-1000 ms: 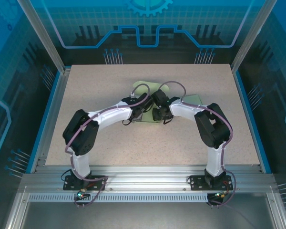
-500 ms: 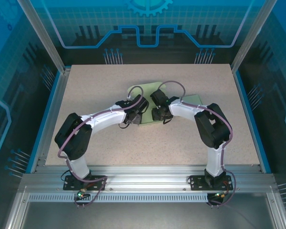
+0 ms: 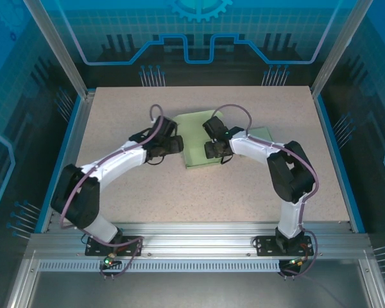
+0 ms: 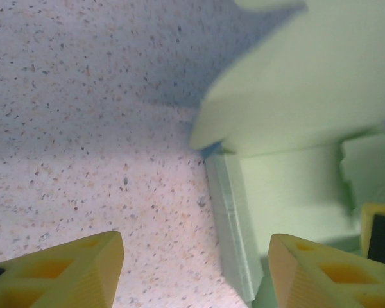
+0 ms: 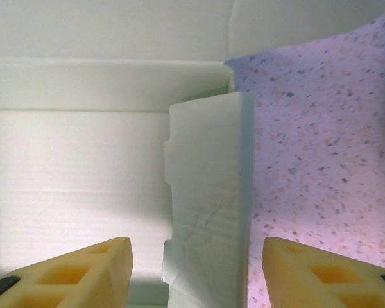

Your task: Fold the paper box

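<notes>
R gripper (image 5: 196, 256), jaws apart, nothing clamped, hung over paper box (image 3: 192, 136) near edge, raised flap (image 5: 208, 192) betw. its fingers, untouched. L gripper (image 4: 196, 256), also apart, sat just left of box. Box lay mid-table (image 3: 128, 186), long axis approx. front-back; R arm nearer flap.

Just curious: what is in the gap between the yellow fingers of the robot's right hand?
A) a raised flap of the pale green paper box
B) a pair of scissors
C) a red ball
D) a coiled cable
A: the right wrist view shows a pale green flap of the paper box standing between the right hand's open fingers, touching neither.
</notes>
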Controlling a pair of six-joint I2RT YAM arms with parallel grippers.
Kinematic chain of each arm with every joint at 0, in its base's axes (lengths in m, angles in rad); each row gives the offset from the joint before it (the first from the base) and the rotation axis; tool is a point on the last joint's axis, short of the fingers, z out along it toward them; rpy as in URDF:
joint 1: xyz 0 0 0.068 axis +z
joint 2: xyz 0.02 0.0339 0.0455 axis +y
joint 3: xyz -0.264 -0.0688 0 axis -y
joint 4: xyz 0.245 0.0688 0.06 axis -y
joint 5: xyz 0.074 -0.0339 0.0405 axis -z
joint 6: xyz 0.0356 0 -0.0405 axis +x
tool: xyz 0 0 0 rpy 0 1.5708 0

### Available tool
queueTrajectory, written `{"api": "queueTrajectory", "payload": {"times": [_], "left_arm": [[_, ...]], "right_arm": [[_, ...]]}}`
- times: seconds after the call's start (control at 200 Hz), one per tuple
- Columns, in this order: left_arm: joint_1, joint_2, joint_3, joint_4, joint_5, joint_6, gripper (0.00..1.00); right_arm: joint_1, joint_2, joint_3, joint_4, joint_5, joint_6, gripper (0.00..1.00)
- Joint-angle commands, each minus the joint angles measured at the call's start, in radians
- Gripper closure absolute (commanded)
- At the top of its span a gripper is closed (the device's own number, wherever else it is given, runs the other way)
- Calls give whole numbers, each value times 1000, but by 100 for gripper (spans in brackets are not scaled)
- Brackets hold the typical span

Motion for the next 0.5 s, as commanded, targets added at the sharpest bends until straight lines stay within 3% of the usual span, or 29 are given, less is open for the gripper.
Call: {"api": "queueTrajectory", "payload": {"times": [0.0,0.08,0.16,0.3,0.495], "left_arm": [[67,-68,-106,194,190,-79,39],[94,-96,-140,270,217,-46,37],[104,-106,-161,342,241,78,36],[125,-101,-182,441,308,306,34],[213,-28,-164,486,453,359,34]], "right_arm": [[31,-62,31,-59,39,-2,43],[52,-96,32,-78,45,14,43],[77,-124,31,-70,4,20,43],[98,-122,37,5,-209,24,44],[100,1,78,72,-394,42,47]]}}
